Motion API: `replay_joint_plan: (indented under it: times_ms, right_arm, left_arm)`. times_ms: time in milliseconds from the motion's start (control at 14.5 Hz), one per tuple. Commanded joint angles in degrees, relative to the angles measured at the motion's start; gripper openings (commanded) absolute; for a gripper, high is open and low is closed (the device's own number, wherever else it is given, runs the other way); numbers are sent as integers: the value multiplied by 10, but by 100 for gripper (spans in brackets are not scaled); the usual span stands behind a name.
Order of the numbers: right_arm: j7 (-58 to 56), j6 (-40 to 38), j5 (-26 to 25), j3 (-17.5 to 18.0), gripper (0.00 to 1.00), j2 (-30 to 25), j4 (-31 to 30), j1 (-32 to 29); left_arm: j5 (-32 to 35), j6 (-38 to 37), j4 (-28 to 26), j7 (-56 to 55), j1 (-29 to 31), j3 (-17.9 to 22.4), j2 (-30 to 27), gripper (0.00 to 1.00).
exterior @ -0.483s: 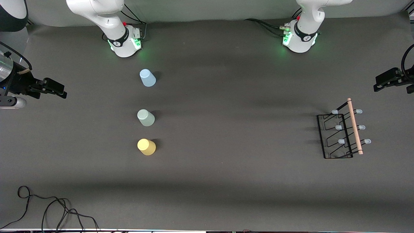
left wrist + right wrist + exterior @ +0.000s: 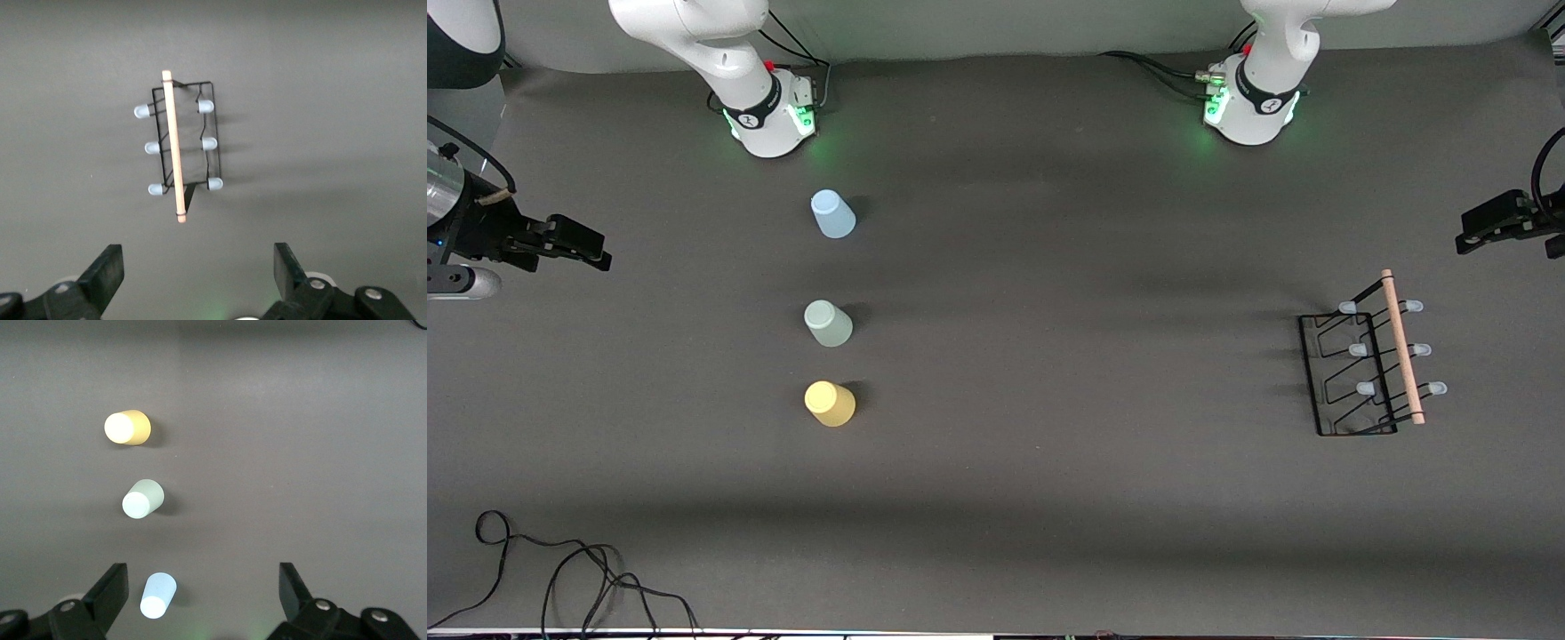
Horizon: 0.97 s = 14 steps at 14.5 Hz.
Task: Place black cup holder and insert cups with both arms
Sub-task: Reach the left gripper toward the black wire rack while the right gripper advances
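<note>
The black cup holder point(image 2: 1356, 373) stands on the table toward the left arm's end, its wooden rod handle point(image 2: 1402, 347) on top. It also shows in the left wrist view point(image 2: 177, 150). Three cups stand in a row toward the right arm's end, narrow ends up. The light blue cup point(image 2: 832, 214) is farthest from the front camera, the pale green cup point(image 2: 828, 323) is in the middle and the yellow cup point(image 2: 830, 403) is nearest. My left gripper point(image 2: 1485, 227) is open and empty over the table's edge past the holder. My right gripper point(image 2: 578, 246) is open and empty over the table's edge past the cups.
The right wrist view shows the yellow cup point(image 2: 127, 427), the pale green cup point(image 2: 142, 499) and the light blue cup point(image 2: 158, 595) on the grey mat. Loose black cables point(image 2: 560, 569) lie at the table's corner nearest the front camera, at the right arm's end.
Both grippers have shifted only very slightly. The cups and the holder have not moved.
</note>
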Motion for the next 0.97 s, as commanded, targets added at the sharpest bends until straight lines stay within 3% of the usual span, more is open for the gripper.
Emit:
replay_joint_plan:
  times_ms: [0,345,552,897]
  right_arm:
    - [-8,-10,-11,0,100,7,15,4]
    - [-7,-11,-9,1,100,7,14,5]
    - [9,-10,-3,2,100,7,11,7]
    - [141,18,11,2,100,34,12,84]
  left_arm:
    - [2,102,-73,0,20,2,-8,100]
    - [3,212,-139,15,37,3,50,100]
    - [3,231,-180,15,58,3,66,95]
    - [6,365,-309,16,62,3,61,87]
